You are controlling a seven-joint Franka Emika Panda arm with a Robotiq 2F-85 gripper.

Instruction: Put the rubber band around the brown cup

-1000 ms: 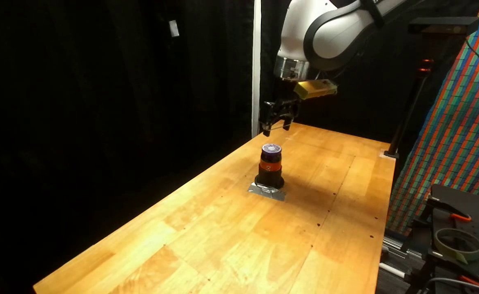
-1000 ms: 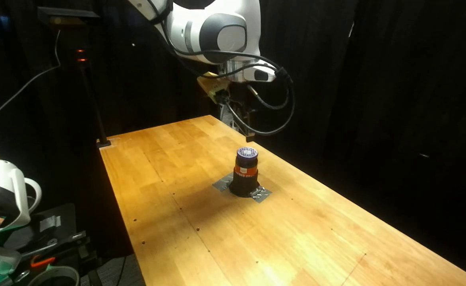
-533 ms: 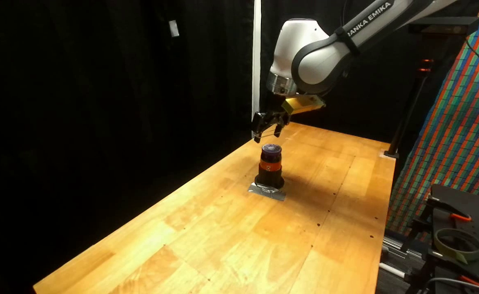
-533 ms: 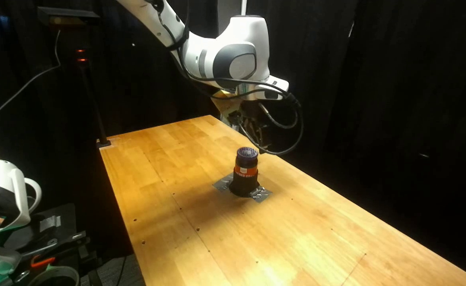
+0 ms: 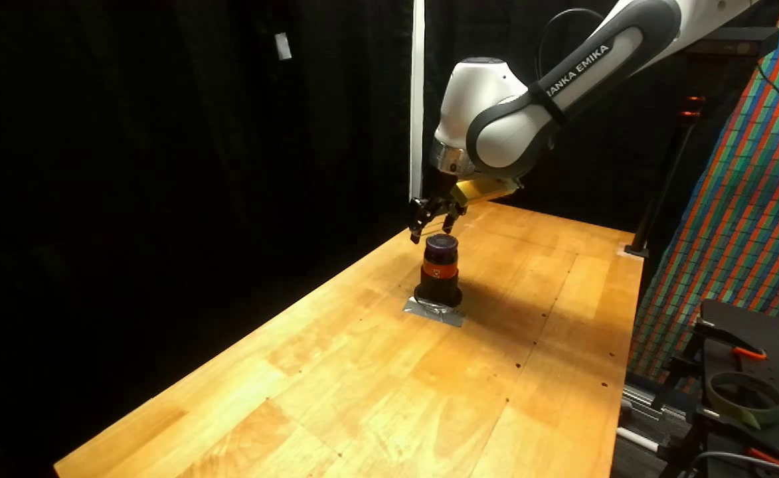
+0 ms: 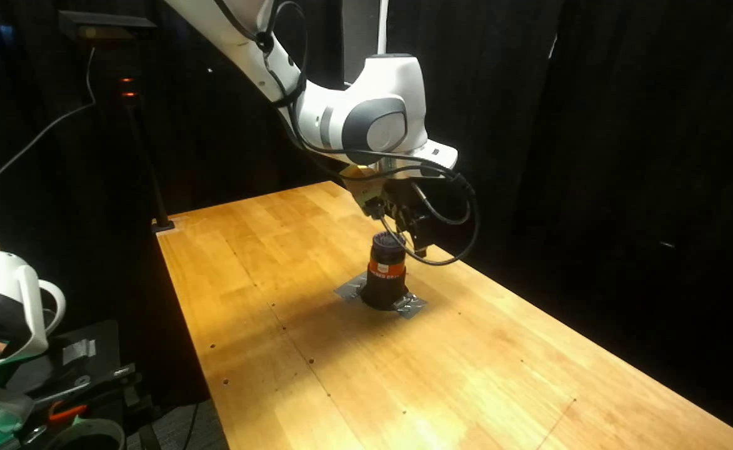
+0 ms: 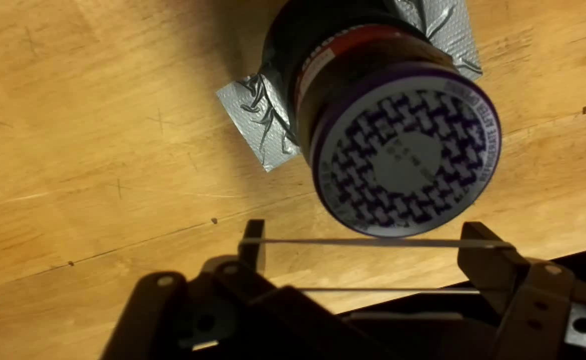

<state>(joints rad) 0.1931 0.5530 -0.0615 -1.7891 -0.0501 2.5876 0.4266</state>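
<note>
The brown cup (image 5: 440,269) is an upright dark jar with an orange label and a purple-and-white patterned lid. It also shows in an exterior view (image 6: 387,269) and in the wrist view (image 7: 406,162). My gripper (image 7: 362,235) is open. The rubber band (image 7: 362,243) is looped around the outside of both fingers and stretched into two strands between them. In the wrist view the near strand lies just beside the lid's lower edge; I cannot tell if they touch. In an exterior view the fingertips (image 5: 432,235) are about lid height, beside and behind the cup.
The cup stands in a black base held by silver tape (image 5: 434,312) on the wooden table (image 5: 389,398). The arm's cable loop (image 6: 475,219) hangs near the lid in an exterior view. A camera post (image 5: 665,179) stands at the table's far corner. A tape roll (image 5: 744,398) lies beside the table.
The arm has come down and shifted sideways, bringing the gripper with the stretched rubber band lower, close to the cup's lid. The lid is more shaded. The cup has not moved.
</note>
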